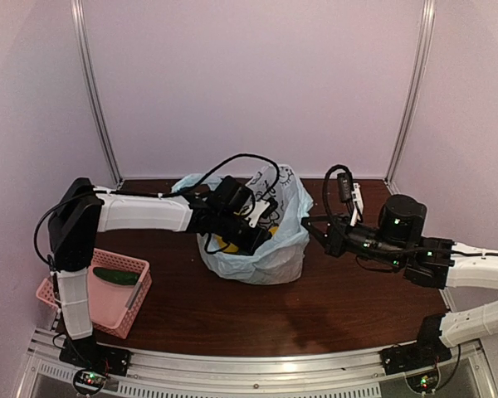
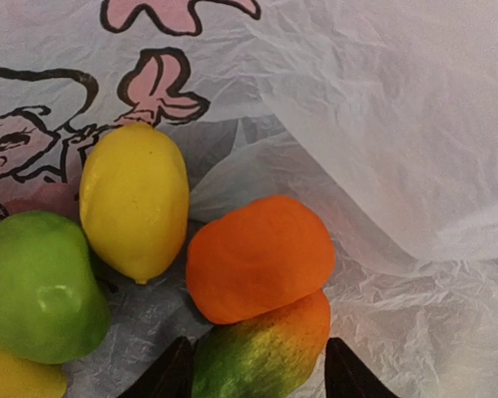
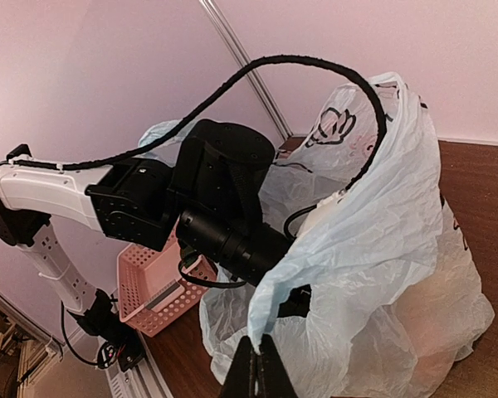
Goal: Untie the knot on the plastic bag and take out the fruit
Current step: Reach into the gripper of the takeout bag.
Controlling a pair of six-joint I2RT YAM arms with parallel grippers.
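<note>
The pale blue plastic bag (image 1: pixel 270 249) stands at mid-table with its mouth open; no knot shows. My left arm reaches into it from the left. Inside, my left gripper (image 2: pixel 261 377) is open around a green-and-orange fruit (image 2: pixel 266 352), one dark fingertip (image 2: pixel 170 375) on each side. An orange fruit (image 2: pixel 261 257) rests on top of it. A yellow oval one (image 2: pixel 134 199) and a green round one (image 2: pixel 37 286) lie to the left. My right gripper (image 3: pixel 261 369) is shut on the bag's rim (image 3: pixel 270 319) and holds it up on the right side (image 1: pixel 309 225).
A pink perforated basket (image 1: pixel 83 303) sits at the near left by the left arm's base, with a dark green cucumber-like piece (image 1: pixel 116 276) in it. The basket (image 3: pixel 149 286) also shows behind the left arm. Black cables loop over the bag. Walls close in on three sides.
</note>
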